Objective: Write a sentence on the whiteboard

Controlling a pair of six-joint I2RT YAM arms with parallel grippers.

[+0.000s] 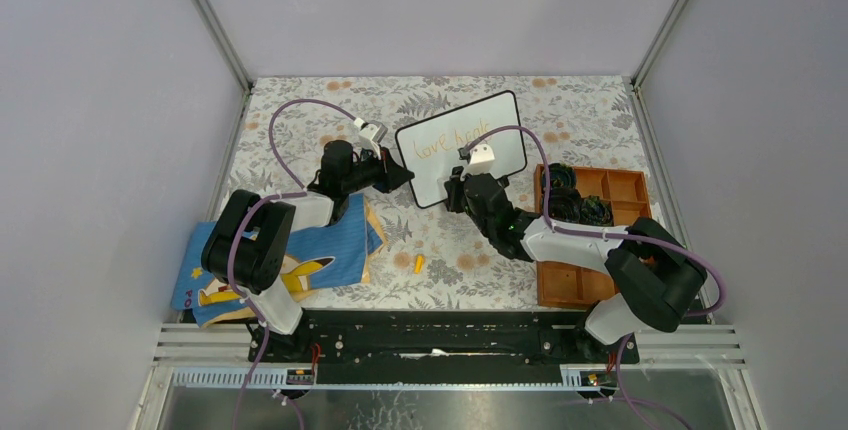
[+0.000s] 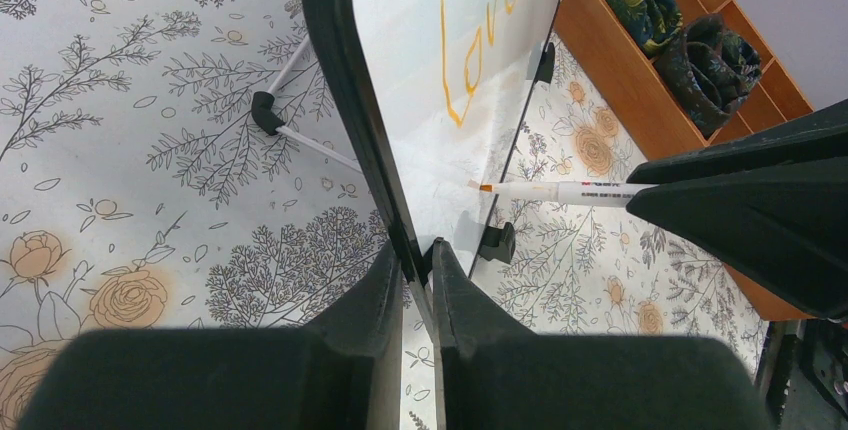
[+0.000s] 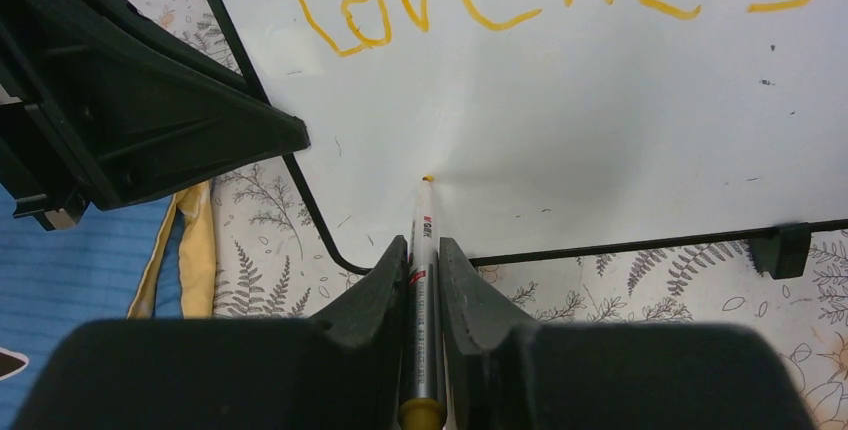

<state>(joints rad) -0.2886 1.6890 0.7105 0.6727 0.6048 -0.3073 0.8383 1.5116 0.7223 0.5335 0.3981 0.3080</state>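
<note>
The whiteboard stands tilted at mid-table, white with a thin black frame. Orange handwriting, the sentence, runs along its upper part and reads about "Love heals"; the top edge of the right wrist view cuts it off. My left gripper is shut on the whiteboard's lower left frame edge. My right gripper is shut on a silver marker with an orange end. The marker's tip touches the blank board below the word "Love". In the left wrist view the marker points at the board from the right.
A wooden compartment tray with dark rolled cloths sits right of the board. A blue cartoon-printed cloth lies by the left arm. A small orange cap lies on the floral table cover. The board's thin white stand legs reach behind it.
</note>
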